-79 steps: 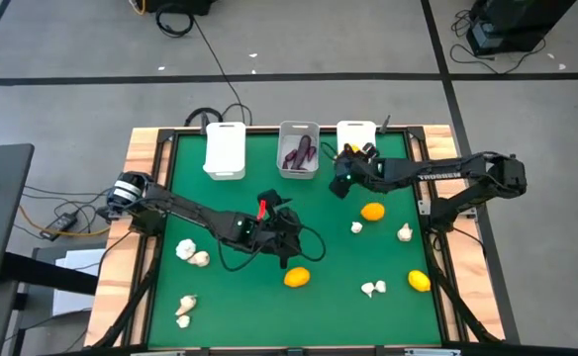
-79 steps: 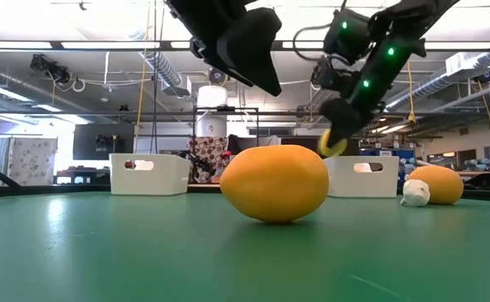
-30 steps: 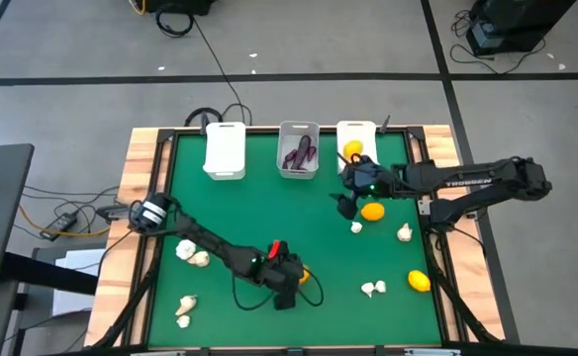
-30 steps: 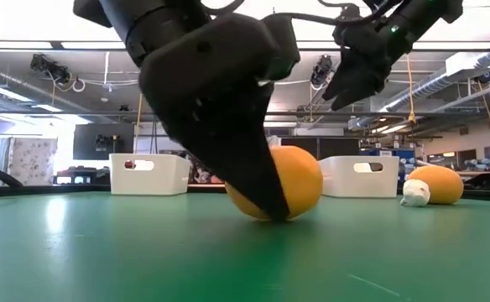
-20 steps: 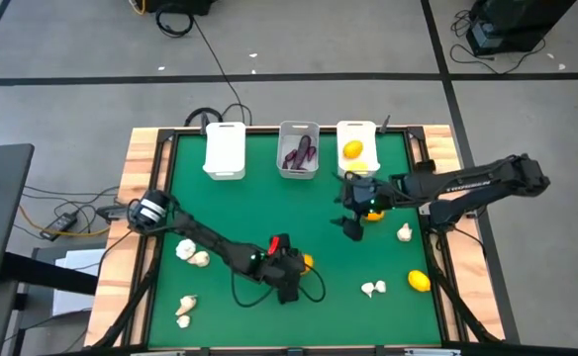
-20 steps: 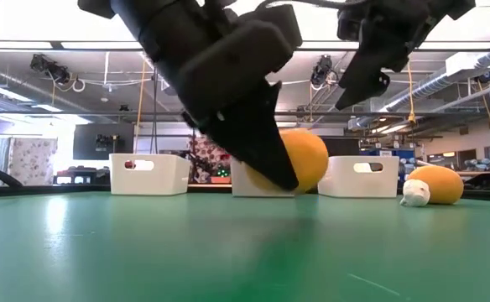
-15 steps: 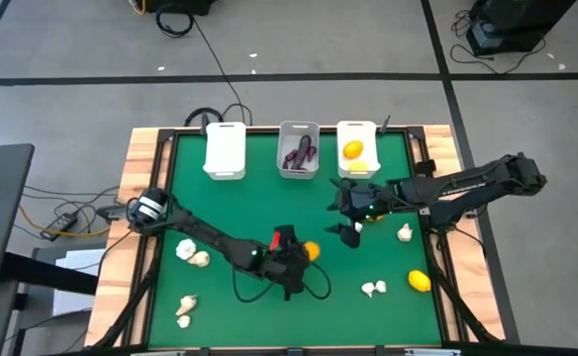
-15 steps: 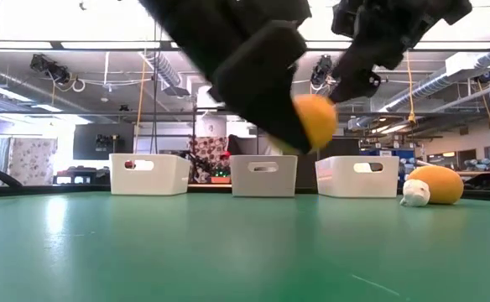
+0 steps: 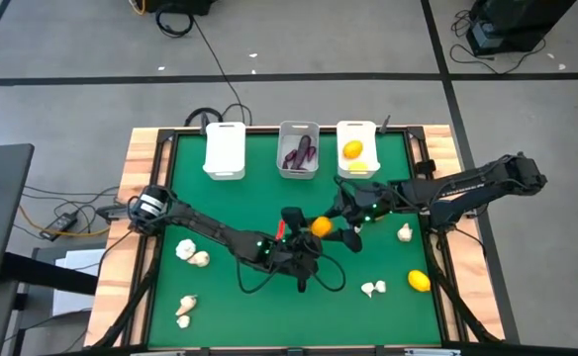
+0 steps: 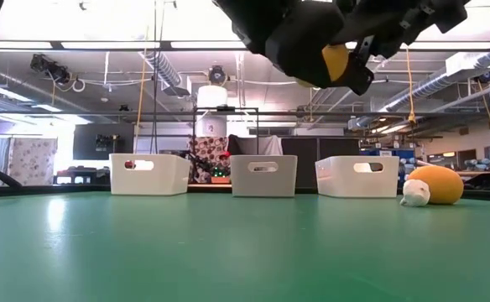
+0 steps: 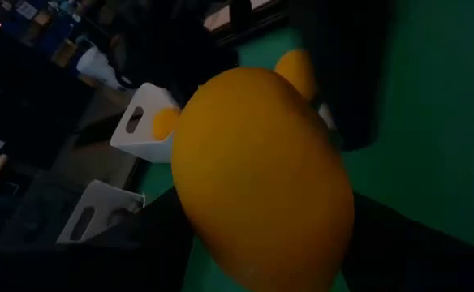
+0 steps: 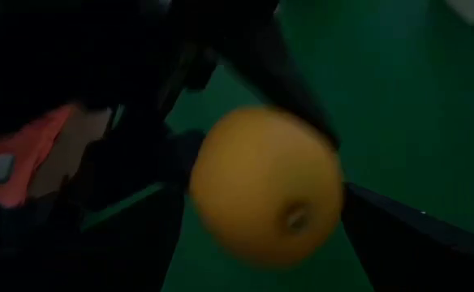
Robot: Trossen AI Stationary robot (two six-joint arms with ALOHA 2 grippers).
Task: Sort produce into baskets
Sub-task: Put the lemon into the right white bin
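Gripped citrus [image 9: 321, 226] in left gripper [image 9: 315, 231], clear of table, probably for basket [image 9: 357, 124] at 1 o'clock. Kept right gripper [image 9: 349, 223] spread, nothing visibly held, at citrus's 3 o'clock.

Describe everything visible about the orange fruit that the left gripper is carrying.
The orange fruit is a smooth, yellow-orange, slightly egg-shaped citrus with a matte skin. It is shut between the fingers of the left gripper and lifted clear of the green table, near the table's middle. The right wrist view shows a small dimple at one end. The right gripper is open right beside it, on the side of the right arm's base; contact cannot be told.
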